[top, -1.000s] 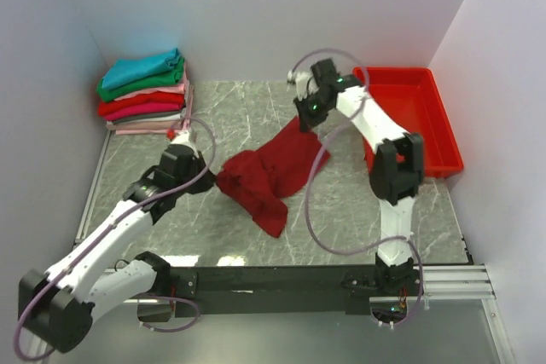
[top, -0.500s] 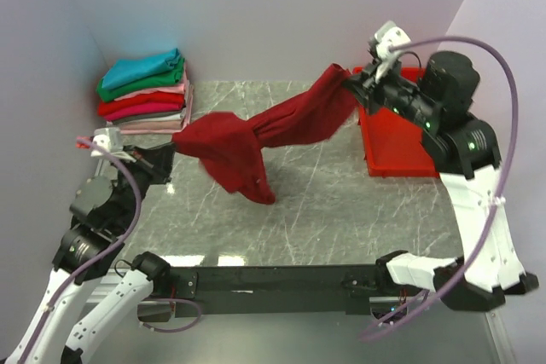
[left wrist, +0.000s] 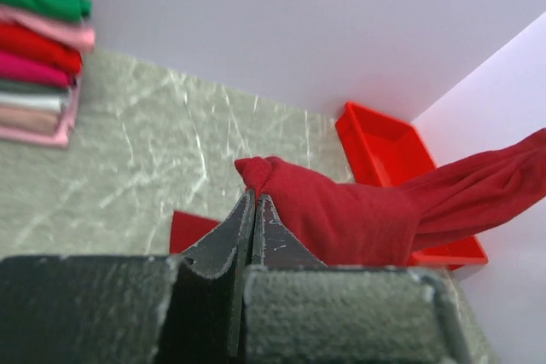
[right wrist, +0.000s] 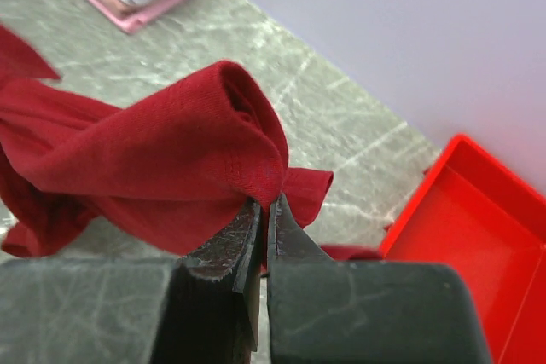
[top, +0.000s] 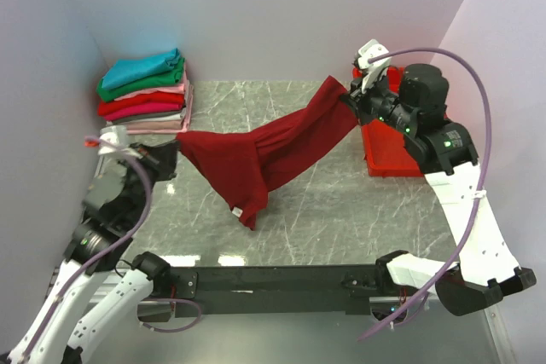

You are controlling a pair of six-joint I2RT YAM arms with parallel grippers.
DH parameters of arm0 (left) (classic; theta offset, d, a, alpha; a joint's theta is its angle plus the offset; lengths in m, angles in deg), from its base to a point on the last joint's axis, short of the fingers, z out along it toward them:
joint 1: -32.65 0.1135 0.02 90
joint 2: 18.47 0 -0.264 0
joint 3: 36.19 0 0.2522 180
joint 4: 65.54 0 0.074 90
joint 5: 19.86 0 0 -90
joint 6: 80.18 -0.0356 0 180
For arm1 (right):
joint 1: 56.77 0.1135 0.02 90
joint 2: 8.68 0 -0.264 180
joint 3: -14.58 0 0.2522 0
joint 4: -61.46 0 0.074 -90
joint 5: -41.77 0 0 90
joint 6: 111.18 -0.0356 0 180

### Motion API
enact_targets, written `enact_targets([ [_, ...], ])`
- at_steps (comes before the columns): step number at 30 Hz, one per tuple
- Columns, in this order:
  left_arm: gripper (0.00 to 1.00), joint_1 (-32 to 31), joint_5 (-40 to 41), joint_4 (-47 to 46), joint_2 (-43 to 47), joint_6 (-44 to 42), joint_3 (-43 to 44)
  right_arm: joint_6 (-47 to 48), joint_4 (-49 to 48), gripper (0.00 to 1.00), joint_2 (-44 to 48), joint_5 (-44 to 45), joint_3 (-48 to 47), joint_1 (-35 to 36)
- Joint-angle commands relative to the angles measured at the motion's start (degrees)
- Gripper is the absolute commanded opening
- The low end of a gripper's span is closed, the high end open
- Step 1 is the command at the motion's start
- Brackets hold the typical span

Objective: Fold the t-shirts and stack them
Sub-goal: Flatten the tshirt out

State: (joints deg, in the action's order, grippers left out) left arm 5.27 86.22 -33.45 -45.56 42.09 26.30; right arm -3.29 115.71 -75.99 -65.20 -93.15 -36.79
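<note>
A large dark red t-shirt (top: pixel 264 147) hangs stretched in the air between both arms, sagging in the middle, with a small white label near its low tip. My left gripper (top: pixel 177 143) is shut on its left end (left wrist: pixel 281 189). The right gripper (top: pixel 348 91) is shut on the right end (right wrist: pixel 247 138), held higher near the tray. A stack of folded t-shirts (top: pixel 143 91) in teal, green, pink, red, magenta and grey sits at the back left corner; it also shows in the left wrist view (left wrist: pixel 38 49).
A bright red plastic tray (top: pixel 401 125) stands at the back right beside the wall, also seen as the tray (right wrist: pixel 478 228) in the right wrist view. The grey marble tabletop (top: pixel 341 202) lies under the hanging shirt. Walls close in on the left, back and right.
Both arms rose and drew apart, lifting the dark red shirt off the table and stretching it. Since half a second ago the shirt has tautened and its hanging tip swung slightly left.
</note>
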Motion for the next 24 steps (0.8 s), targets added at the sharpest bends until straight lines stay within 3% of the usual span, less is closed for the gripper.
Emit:
enact_targets([
  [1,0.0,0.0,-1.1,-5.2,-5.7,4.5,-3.1,0.3,-6.8,0.0,0.5,5.7,4.2,-0.5],
  [8,0.0,0.0,-2.5,-13.1,-23.1,6.1,-6.2,0.0,-12.1,0.0,-8.7,10.6,13.5,-2.1],
  [15,0.02,2.8,2.5,-14.3,-35.3,6.0,-2.7,-0.8,-12.7,0.0,-22.5,12.2,8.6,-3.1],
  [18,0.28,7.3,-0.7,-11.3,-39.9,6.1,0.4,-1.6,-12.5,0.0,-25.1,11.4,6.8,-3.5],
  [19,0.47,8.6,-1.9,-10.3,-40.8,5.0,1.4,-2.0,-12.5,0.0,-25.7,11.2,6.7,-3.6],
  [22,0.62,7.3,-9.5,-6.2,-42.0,0.4,5.7,-1.9,-12.5,0.0,-26.0,10.0,7.4,-3.6],
  [24,0.65,4.8,-15.6,-5.8,-39.6,-2.1,5.7,-1.7,-12.8,0.0,-25.9,9.4,8.5,-3.8],
])
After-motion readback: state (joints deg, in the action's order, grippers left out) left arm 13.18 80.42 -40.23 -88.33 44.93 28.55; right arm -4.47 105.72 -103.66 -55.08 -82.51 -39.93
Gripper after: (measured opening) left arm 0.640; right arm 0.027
